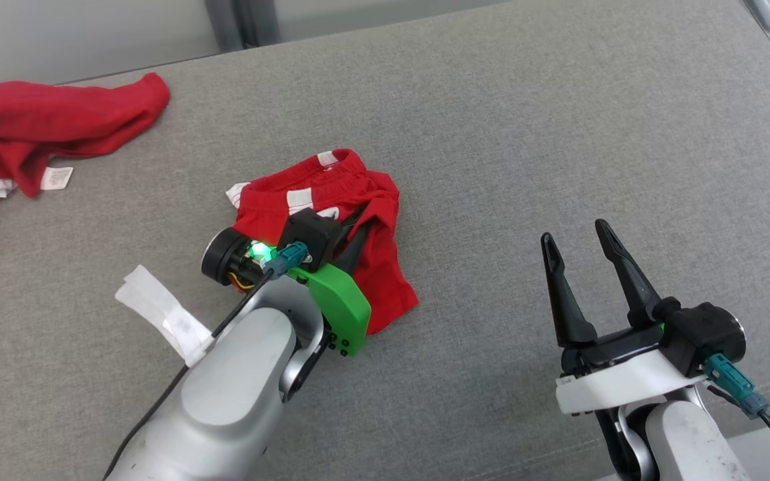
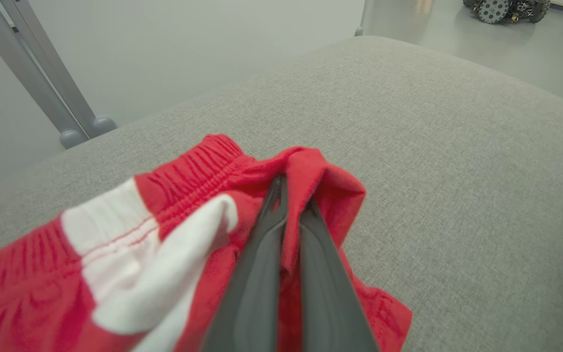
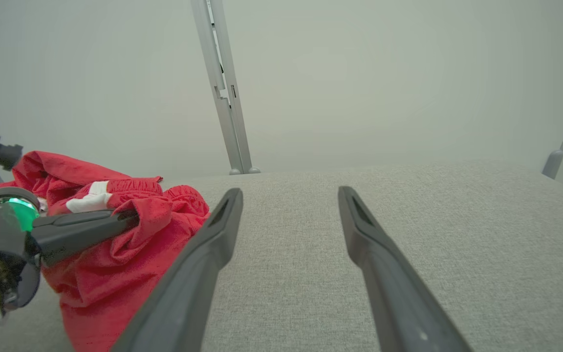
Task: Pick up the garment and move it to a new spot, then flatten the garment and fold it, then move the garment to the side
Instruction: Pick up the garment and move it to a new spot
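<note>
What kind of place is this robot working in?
Probably a robotics lab or test room: the red shorts lie on a plain grey fabric surface, metal frame posts stand against bare pale walls, and a small wheeled machine sits on the floor beyond.

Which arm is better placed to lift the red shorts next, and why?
Left. The left pincer is shut on a fold of the red shorts, while the right pincer stands open over bare grey cushion, apart from the cloth.

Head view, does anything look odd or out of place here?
A white tape-like strip sticks out loose from the left forearm. The red shorts lie crumpled, pinched by the left end effector.
</note>
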